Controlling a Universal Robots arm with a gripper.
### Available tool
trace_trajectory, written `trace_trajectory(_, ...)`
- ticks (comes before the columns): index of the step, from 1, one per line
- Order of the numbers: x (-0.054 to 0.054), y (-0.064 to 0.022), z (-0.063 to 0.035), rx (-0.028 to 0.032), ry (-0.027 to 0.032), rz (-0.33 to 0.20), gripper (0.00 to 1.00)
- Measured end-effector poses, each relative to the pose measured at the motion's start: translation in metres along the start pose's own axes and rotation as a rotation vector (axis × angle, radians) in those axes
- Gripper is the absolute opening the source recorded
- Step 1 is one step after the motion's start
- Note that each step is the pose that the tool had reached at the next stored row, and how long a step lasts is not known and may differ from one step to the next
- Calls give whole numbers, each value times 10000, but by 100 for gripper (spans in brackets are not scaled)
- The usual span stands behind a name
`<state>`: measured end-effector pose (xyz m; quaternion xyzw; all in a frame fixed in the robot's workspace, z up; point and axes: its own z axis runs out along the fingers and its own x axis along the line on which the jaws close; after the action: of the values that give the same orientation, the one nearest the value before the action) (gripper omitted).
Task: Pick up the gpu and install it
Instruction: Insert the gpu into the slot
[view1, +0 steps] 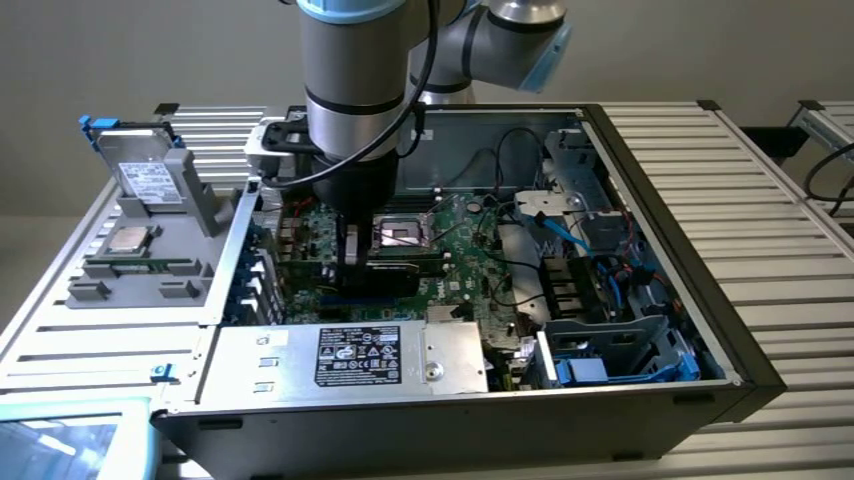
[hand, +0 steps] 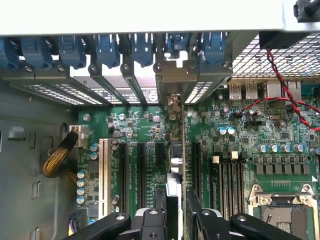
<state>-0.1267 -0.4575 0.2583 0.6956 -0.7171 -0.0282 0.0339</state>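
Reaching into the open computer case (view1: 467, 430), the gripper (hand: 175, 217) has its fingers (hand: 202, 220) clamped on the gpu (hand: 176, 160) (seen edge-on in the wrist view), which stands upright over the motherboard (hand: 145, 125), among the expansion slots (hand: 140, 170).

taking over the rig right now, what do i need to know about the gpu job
Gripper: shut on the gpu, which stands on edge between the fingers.
Where: the gpu is down inside the open case, over the expansion slots of the motherboard.
Done: pickup.
Left: install. Cannot tell whether the card is seated in a slot.
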Motion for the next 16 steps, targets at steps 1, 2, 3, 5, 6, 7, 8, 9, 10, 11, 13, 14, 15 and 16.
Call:
trace_trajectory(1, 0, 0, 0, -1, 0, 0, 28)
trace_trajectory(2, 0, 0, 0, -5, 0, 0, 28)
trace_trajectory(3, 0, 2, 1, -10, 0, -2, 28)
trace_trajectory(5, 0, 5, 1, -20, 1, -1, 28)
trace_trajectory(6, 1, 7, 1, -24, 4, 0, 28)
trace_trajectory(7, 1, 8, 1, -26, 6, -1, 28)
trace_trajectory(8, 1, 9, 1, -27, 9, -1, 28)
trace_trajectory(9, 1, 11, 1, -29, 11, 0, 28)
trace_trajectory(10, 1, 13, 2, -29, 11, 1, 28)
trace_trajectory(11, 1, 14, 1, -30, 16, 0, 28)
trace_trajectory(13, 1, 16, 1, -30, 35, 3, 28)
trace_trajectory(14, 1, 16, 2, -30, 41, 3, 28)
trace_trajectory(15, 1, 16, 2, -30, 43, 3, 28)
trace_trajectory(16, 1, 16, 4, -29, 44, 3, 28)
